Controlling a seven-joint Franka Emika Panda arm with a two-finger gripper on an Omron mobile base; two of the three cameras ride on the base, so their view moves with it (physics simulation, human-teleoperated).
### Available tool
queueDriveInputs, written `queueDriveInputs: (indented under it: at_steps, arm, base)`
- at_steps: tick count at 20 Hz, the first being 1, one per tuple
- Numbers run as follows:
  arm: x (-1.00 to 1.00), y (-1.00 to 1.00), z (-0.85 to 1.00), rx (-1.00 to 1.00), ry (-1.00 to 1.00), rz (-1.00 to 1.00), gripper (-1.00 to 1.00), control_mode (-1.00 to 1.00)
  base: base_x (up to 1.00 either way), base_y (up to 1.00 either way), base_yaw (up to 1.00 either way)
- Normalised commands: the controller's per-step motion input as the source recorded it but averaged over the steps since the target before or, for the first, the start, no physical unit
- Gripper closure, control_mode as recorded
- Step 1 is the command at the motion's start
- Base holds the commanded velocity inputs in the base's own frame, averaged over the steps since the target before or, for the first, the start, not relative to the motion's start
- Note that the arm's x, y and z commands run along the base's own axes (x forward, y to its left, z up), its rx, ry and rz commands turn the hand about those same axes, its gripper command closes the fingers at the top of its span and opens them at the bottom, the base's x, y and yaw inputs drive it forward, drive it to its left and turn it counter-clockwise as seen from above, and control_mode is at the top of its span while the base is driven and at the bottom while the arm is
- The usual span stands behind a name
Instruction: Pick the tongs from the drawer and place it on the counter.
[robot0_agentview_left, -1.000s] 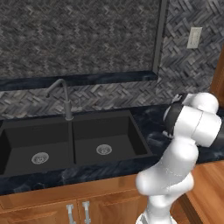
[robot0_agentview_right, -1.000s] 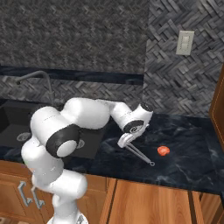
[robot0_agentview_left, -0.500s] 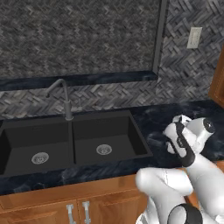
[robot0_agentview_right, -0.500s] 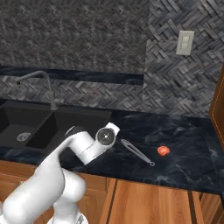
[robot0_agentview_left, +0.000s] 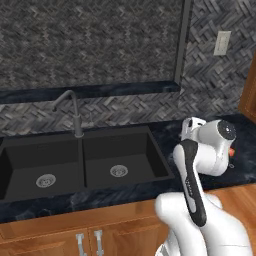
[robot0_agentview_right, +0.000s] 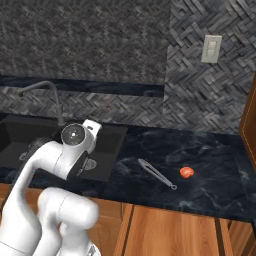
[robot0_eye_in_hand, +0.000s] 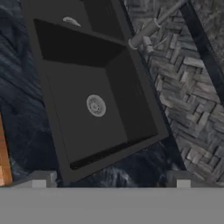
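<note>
The tongs (robot0_agentview_right: 156, 173), a slim grey metal utensil, lie flat on the blue-black marbled counter (robot0_agentview_right: 215, 150) just right of the sink, with nothing touching them. My gripper (robot0_eye_in_hand: 109, 181) is open, its two fingertips (robot0_eye_in_hand: 40, 179) set wide apart with nothing between them. It looks down on the sink's right basin (robot0_eye_in_hand: 87, 100). In the right base view my hand hovers at the sink's right edge, well left of the tongs. The drawer is open below the counter.
A small red-orange blob (robot0_agentview_right: 186, 172) lies on the counter right of the tongs. The matte black double sink (robot0_agentview_left: 120, 155) and its grey faucet (robot0_agentview_left: 75, 107) take up the left. A wall outlet (robot0_agentview_right: 211, 48) and wooden cabinet fronts (robot0_agentview_left: 60, 235) frame the scene.
My arm has swung left, away from the tongs and back over the sink's right basin. The tongs stay where they lay on the counter.
</note>
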Motion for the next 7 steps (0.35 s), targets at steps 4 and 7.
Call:
queueDriveInputs:
  at_steps: [4, 7]
  arm:
    - [-0.36, 0.99, 0.05, -0.11, 0.00, 0.06, -1.00, -1.00]
    - [-0.34, 0.80, -0.05, -0.07, 0.00, 0.03, -1.00, -1.00]
  base:
    - [0.00, 0.00, 0.00]
    - [0.00, 0.00, 0.00]
